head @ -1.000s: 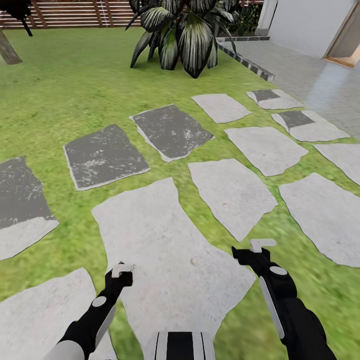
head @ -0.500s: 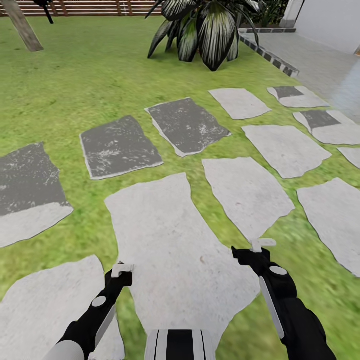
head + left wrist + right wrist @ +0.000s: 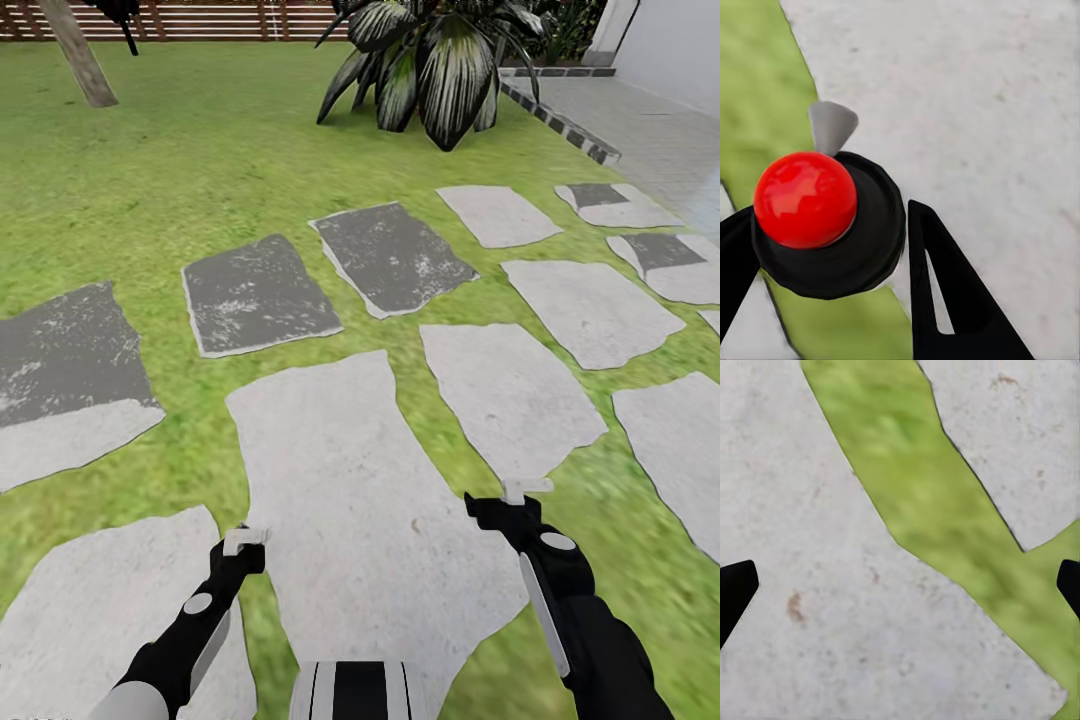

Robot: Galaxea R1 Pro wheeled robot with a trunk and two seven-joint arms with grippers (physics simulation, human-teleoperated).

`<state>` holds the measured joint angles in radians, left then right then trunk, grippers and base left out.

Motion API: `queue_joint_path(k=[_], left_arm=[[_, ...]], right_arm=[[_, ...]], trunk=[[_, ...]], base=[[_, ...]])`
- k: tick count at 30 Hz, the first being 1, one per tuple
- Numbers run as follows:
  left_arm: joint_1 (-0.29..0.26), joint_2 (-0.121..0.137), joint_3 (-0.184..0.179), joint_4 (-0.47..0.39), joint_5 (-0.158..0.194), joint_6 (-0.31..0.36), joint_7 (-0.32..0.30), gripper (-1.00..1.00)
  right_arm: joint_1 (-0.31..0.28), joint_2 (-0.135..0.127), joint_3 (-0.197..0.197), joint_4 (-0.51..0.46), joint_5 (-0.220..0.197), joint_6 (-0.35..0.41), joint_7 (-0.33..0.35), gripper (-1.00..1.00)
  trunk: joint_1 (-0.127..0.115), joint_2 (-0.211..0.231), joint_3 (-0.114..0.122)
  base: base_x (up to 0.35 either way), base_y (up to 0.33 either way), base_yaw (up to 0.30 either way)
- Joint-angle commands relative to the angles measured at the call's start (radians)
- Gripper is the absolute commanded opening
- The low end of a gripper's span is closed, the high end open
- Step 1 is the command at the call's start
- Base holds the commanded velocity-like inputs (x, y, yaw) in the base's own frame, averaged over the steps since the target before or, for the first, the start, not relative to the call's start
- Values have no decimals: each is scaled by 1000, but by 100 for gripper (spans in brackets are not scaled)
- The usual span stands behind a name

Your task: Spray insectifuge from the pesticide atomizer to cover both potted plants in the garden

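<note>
Both hands are hanging low over a big pale stone [image 3: 370,520] in the green lawn [image 3: 200,150]. The left hand [image 3: 245,541] is over the stone's edge, and I cannot tell if it is spread. The right hand [image 3: 525,489] is spread wide and holding nothing. Grey and pale stones are lying ahead. A big striped plant [image 3: 440,60], a tree trunk [image 3: 80,55] and a wooden fence [image 3: 230,20] are standing far off.
</note>
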<state>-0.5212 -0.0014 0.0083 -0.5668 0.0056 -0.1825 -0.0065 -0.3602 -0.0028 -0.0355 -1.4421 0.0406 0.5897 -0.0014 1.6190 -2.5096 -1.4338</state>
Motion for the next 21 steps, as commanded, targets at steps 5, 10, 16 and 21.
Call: queue_joint_path(k=[5, 10, 16, 21], left_arm=[[0, -1, 1, 1, 1, -3, -2, -100], [0, 0, 1, 1, 1, -3, -3, -100], [0, 0, 1, -1, 1, -3, -3, -100], [0, 0, 1, -1, 1, -3, -3, -100]], right_arm=[[0, 0, 3, 0, 4, 5, 0, 100], [0, 0, 4, 0, 4, 5, -1, 100], [0, 0, 5, 0, 4, 5, 0, 100], [0, 0, 5, 0, 4, 5, -1, 100]], trunk=[[0, 0, 7], [0, 0, 14], [0, 0, 22], [0, 0, 29]], base=[[0, 0, 122], [0, 0, 158], [0, 0, 165], [0, 0, 165]])
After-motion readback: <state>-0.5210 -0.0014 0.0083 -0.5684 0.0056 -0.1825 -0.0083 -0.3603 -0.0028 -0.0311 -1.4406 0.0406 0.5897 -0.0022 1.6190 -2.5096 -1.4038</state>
